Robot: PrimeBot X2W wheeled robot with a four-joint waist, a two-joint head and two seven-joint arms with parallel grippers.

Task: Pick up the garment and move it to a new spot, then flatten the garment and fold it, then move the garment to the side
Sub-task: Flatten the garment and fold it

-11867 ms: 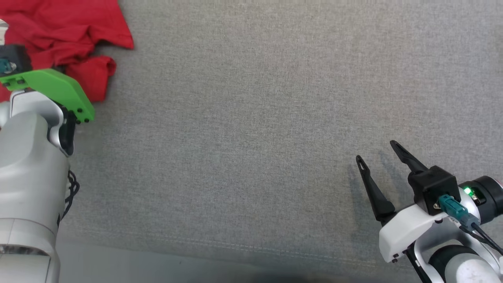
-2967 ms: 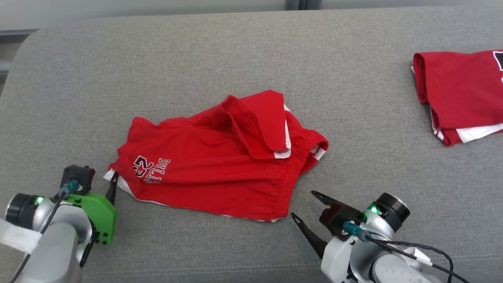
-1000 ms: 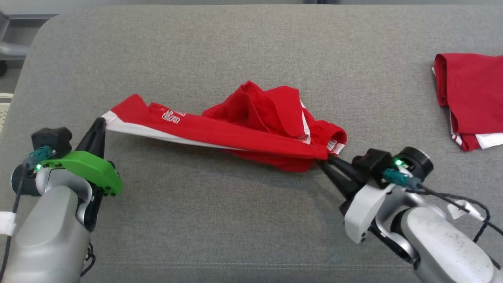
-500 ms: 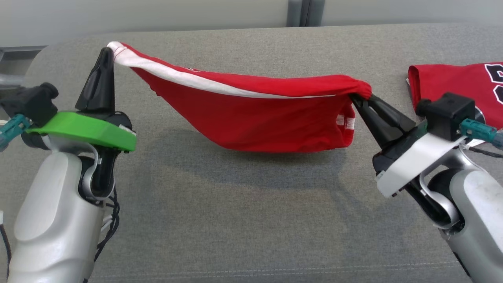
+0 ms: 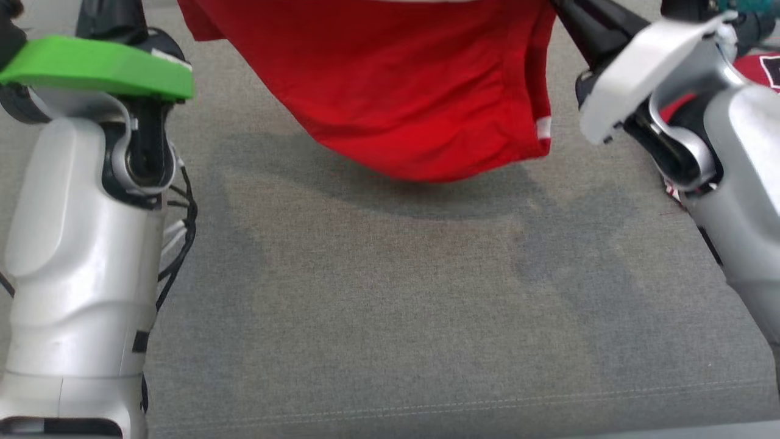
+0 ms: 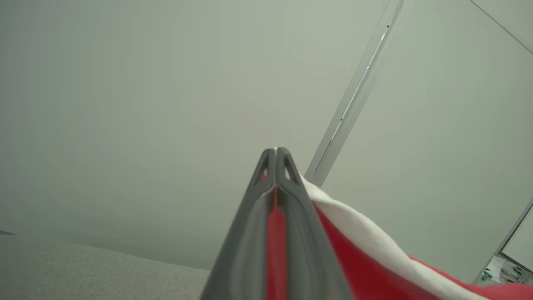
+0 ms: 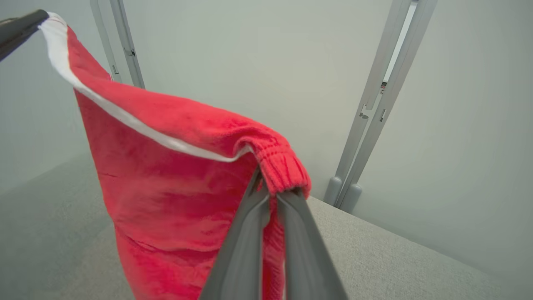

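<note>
Garment (image 5: 420, 91): red shorts with white trim, held at 2 points and lifted off the surface.

Left gripper (image 6: 275, 158): jaws pressed together on a white-edged corner, with red cloth visible in the seam between the fingers. Right gripper (image 7: 270, 200): jaws closed on the ribbed elastic waistband (image 7: 287, 171), which was bunched over the fingertips.

Between the 2 grips the top edge ran as a shallow span, and the white trim (image 7: 125, 116) followed it. Below that line the body of the cloth hung as 1 loose pouch in front of the robot, creased and doubled on itself. Its lowest fold appeared to hang just above the grey cushion (image 5: 390, 317), with a shadow under it; contact could not be ruled out. A second red item (image 5: 762, 67) lay at the right edge, behind the right arm.

Assessment: the pick-up looked complete and the carry to a new spot appeared to be the step in hand. Laying down, flattening, folding and moving aside were all outstanding.
</note>
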